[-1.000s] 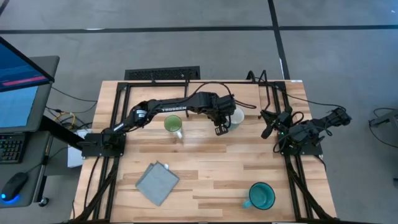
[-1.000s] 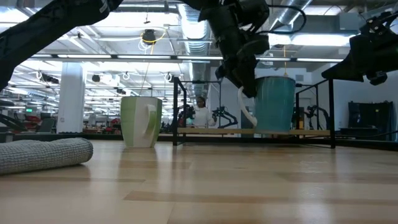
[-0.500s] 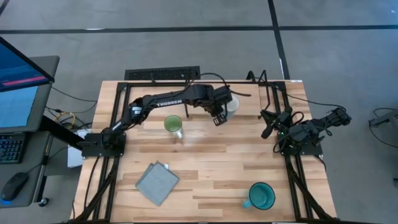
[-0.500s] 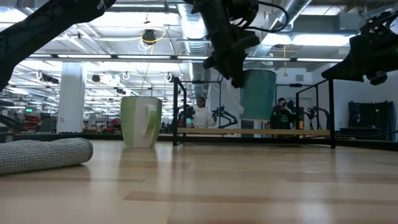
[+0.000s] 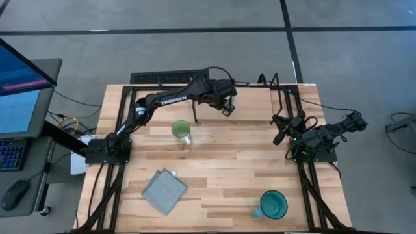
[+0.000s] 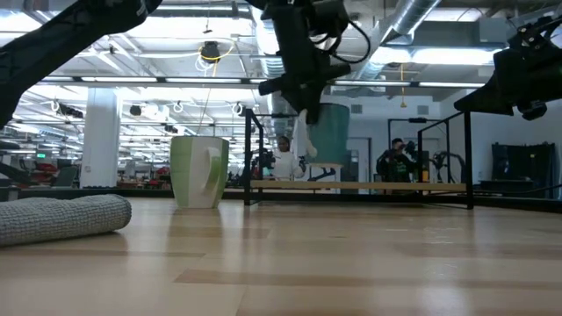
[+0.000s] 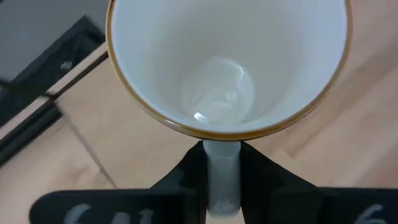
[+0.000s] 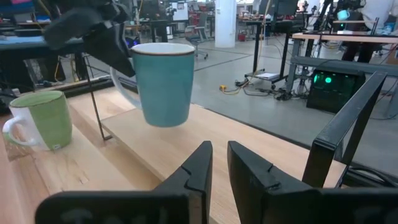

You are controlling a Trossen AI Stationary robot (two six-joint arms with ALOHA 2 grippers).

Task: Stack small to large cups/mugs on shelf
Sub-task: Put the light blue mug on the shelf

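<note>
Mug [image 8: 163, 83], teal outside and white inside, hangs clear above the shelf [image 8: 186, 146], apparently near its back edge; left gripper [image 7: 222, 180] clamps its handle; right gripper [image 8: 219, 165] idles near-closed at the worktop's right edge.

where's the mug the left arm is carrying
The white-inside, teal-outside mug hangs by its handle in the left gripper, above the light-wood shelf at the table's far edge.

White-lined mug [image 7: 227, 68] seen from above, jaws pinching its handle [image 7: 222, 177], wood below
</note>
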